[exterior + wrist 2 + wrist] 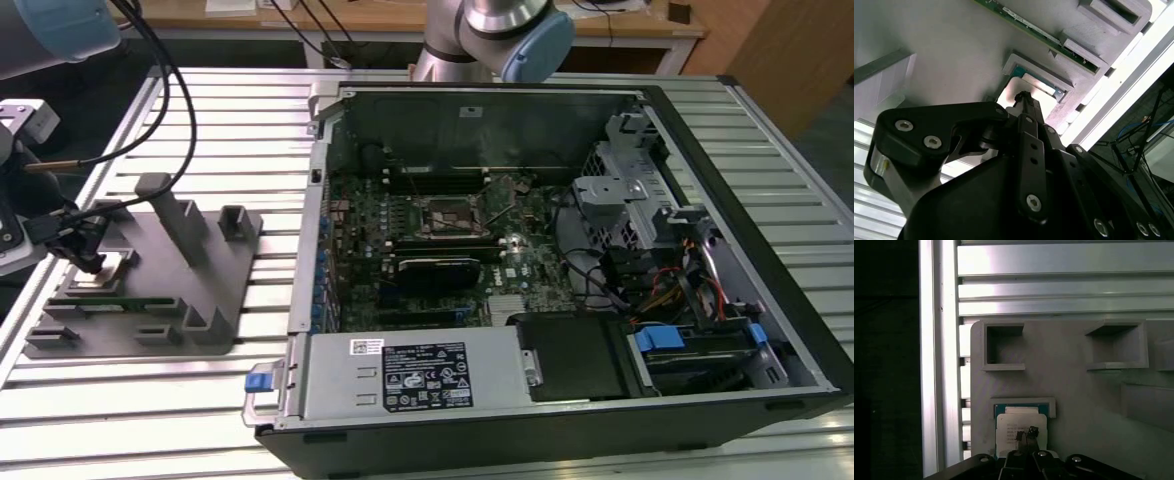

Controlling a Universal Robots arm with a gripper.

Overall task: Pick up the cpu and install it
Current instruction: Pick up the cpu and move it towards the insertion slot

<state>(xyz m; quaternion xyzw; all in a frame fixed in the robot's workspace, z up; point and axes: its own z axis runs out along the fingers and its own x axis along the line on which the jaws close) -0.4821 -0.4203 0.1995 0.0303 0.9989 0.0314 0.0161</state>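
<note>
**A:** Cpu [1013, 424] first: where is it sitting?

**B:** It is lying flat in a shallow pocket near the edge of the grey fixture [227, 275]. That is on the exterior view's left, well apart from the open computer case [454, 115].

**A:** And the gripper [1026, 434]?

**B:** It is hanging right over the chip's pale top, with its tip at or just above it. It is fully closed, and it is not holding anything.

**A:** What is worrying you?

**B:** The pocket's raised lip is hugging the chip closely, so I am thinking a tilted lift could catch an edge and knock it loose. The black cables [187, 110] are drooping close to the arm and might snag. The socket [449, 213] is sitting deep inside the case among boards and wires, so room there is looking tight.

**A:** And the surface?

**B:** A slatted metal table [134, 420] is carrying both fixture and case, with grooves running between the slats, so a dropped chip could land badly. A wooden bench [360, 18] is standing behind.
</note>
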